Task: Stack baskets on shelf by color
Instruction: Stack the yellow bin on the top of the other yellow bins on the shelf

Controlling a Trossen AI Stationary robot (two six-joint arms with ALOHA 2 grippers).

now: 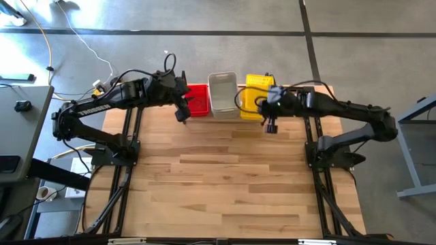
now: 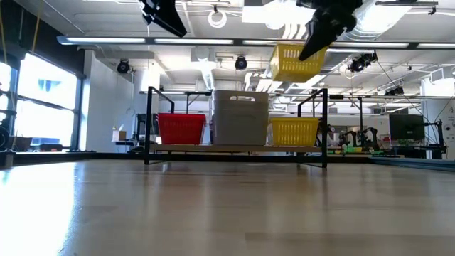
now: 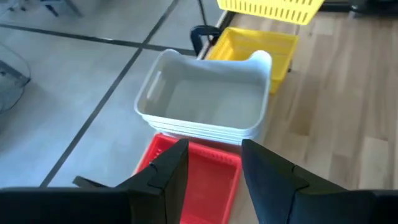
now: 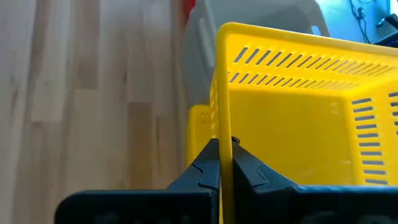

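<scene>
The lifted yellow basket [image 2: 296, 61] hung in the air directly above the yellow basket [image 2: 295, 131] already on the shelf [image 2: 234, 148], its rim pinched between the closed fingers of the right gripper [image 4: 224, 163]. Lowering it into its mate looked like the last step left. On the shelf, along the table's far edge, stood the red basket [image 2: 180, 129] at the left, the clear-grey stack [image 3: 205, 102] in the middle and the yellow one at the right. By count: two yellow, one red visible, and a grey stack whose rims suggested two or three. The left gripper [image 3: 212, 167] hovered empty, fingers apart, over the red basket.
</scene>
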